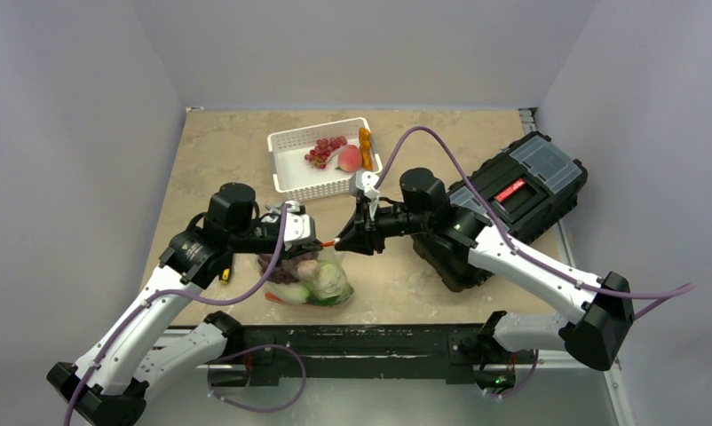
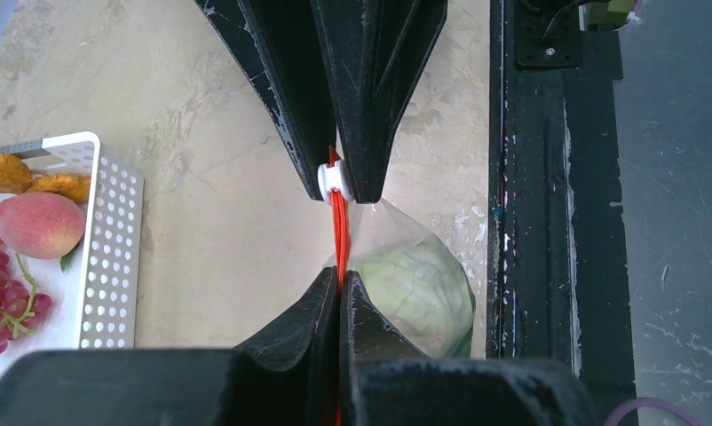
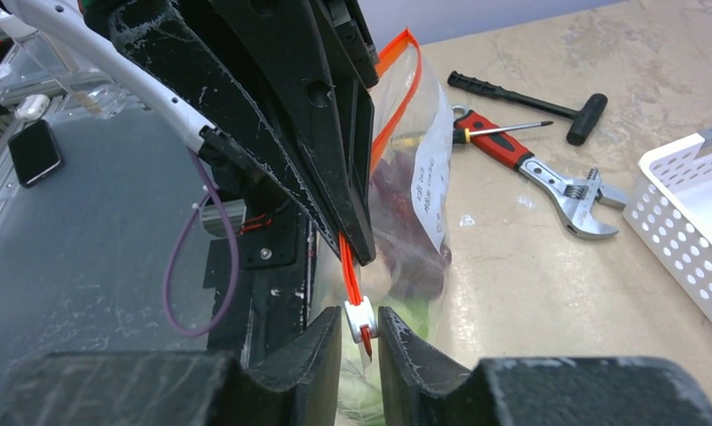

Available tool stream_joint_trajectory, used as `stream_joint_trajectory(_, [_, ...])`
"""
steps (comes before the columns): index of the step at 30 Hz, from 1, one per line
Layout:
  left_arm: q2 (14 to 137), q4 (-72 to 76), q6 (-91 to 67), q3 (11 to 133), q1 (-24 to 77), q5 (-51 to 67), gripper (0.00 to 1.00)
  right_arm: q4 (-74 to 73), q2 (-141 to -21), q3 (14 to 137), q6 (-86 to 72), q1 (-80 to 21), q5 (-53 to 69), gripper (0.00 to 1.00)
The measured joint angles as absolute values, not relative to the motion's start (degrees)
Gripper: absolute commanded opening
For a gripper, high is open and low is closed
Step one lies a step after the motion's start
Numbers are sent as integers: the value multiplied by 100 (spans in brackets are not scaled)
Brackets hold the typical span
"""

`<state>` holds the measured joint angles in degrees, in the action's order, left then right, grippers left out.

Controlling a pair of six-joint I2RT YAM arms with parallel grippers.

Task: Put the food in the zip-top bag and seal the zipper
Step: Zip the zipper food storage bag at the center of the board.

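Note:
The zip-top bag [image 1: 315,282] hangs upright, held by its mouth, with cabbage [image 2: 419,288] and dark purple grapes [image 3: 406,222] inside. My left gripper [image 2: 340,282] is shut on the red-orange zipper [image 2: 337,231] strip. Opposite it, my right gripper [image 3: 361,324] has its jaws closed against the zipper's white tab [image 3: 359,317]. In the top view the left gripper [image 1: 315,240] and right gripper [image 1: 342,240] meet tip to tip above the bag. Red grapes [image 1: 324,151], a peach [image 1: 349,158] and a golden-brown piece of bread lie in the white basket [image 1: 290,173].
A black toolbox [image 1: 512,195] stands partly under the right arm. A wrench [image 3: 570,191], a yellow-and-black-handled screwdriver [image 3: 494,142] and a black hammer lie on the table beyond the bag. The table's black front rail [image 2: 548,222] runs close beside the bag.

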<state>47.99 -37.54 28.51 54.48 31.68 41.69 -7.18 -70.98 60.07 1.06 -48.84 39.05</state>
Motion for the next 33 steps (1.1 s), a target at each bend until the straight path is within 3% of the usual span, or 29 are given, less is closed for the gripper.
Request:
stream_joint_trajectory(8, [4799, -3756, 2851, 5448, 3168, 4178, 0, -716, -7098, 6007, 113, -4882, 4005, 6])
stream_joint_trajectory(33, [4755, -3924, 2856, 5448, 3162, 4165, 0, -770, -7791, 6506, 193, -5076, 4320, 10])
